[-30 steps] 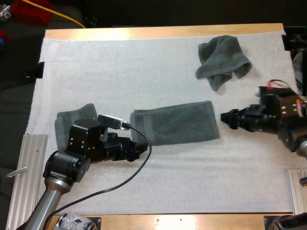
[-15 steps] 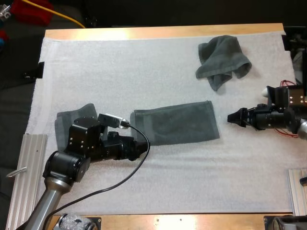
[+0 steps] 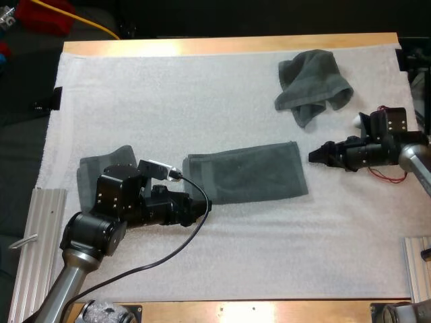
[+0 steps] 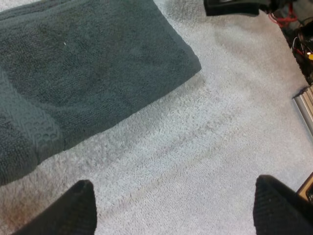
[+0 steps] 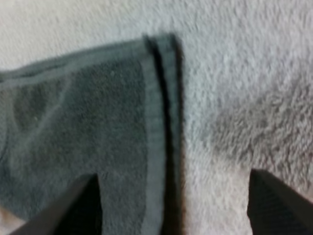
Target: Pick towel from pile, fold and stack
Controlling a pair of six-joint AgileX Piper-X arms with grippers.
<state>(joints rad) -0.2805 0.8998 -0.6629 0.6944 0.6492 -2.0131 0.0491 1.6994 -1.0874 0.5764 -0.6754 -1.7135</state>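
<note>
Lying flat near the middle of the white mat (image 3: pixel 202 94), the folded towel (image 3: pixel 246 172) was a long dark grey-green strip, its length running from left to right in the high view; the mat covered the wooden counter (image 3: pixel 222 44). The left arm (image 3: pixel 91 235) reached high over the mat, and the left jaws were above the near left corner of this towel; in the left wrist view the two black fingers (image 4: pixel 68 210) stood wide apart and clear of the cloth, with bare mat between them, and the folded towel (image 4: pixel 83 73) lay just ahead of them. The right arm (image 3: pixel 387 145) came from the right side; the right jaws were beside the towel's right end, near it but apart from it in the high view. In the right wrist view these jaws were spread, one finger (image 5: pixel 80 205) over the towel (image 5: pixel 88 122) and the other over the mat, with the towel's hemmed edge between them; I could not tell if they touched the cloth. A crumpled towel (image 3: pixel 313 84) lay at the far right of the mat, well apart from the folded one; another towel (image 3: pixel 91 176), also folded, lay at the left side of the mat, partly hidden under the left arm.
</note>
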